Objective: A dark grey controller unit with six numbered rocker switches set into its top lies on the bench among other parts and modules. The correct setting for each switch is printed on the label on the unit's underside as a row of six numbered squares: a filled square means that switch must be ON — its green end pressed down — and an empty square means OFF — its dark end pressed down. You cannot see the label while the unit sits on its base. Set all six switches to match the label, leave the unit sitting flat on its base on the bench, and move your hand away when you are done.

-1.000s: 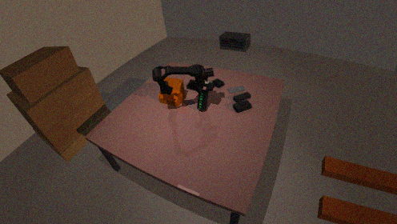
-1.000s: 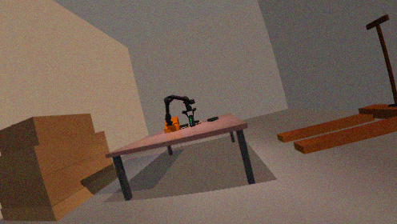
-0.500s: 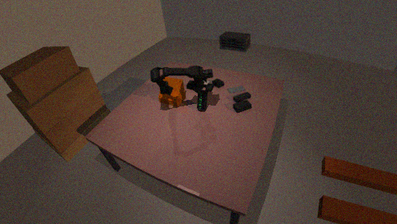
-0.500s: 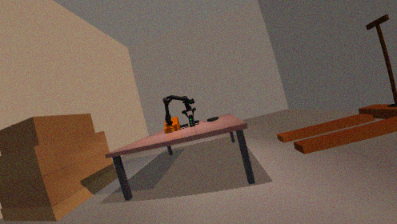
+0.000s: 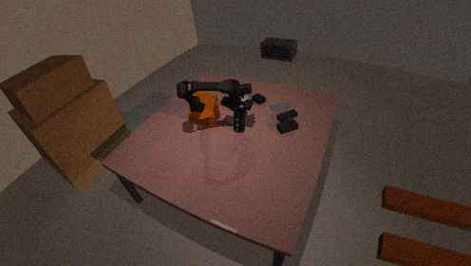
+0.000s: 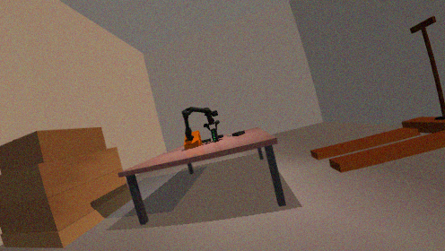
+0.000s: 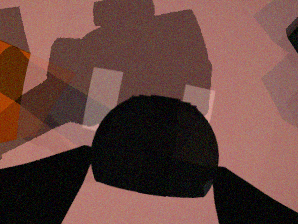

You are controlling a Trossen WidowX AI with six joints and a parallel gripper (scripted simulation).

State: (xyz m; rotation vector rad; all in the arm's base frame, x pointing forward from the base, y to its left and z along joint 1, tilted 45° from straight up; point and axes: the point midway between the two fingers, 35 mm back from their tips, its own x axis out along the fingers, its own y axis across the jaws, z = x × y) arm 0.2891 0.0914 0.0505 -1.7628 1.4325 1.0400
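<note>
The dark grey controller unit is upright on end below the arm. Its switch face, with several small green marks, shows toward the top camera; the switch settings are too small to read. My gripper is shut on the unit, its dark fingers at both sides of it in the wrist view. The label is not visible in any view. Whether the unit's lower end touches the bench, I cannot tell.
An orange block stands by the arm's base. Two dark modules, a pale flat plate and a small dark part lie on the pink bench. Shadows fall around the unit.
</note>
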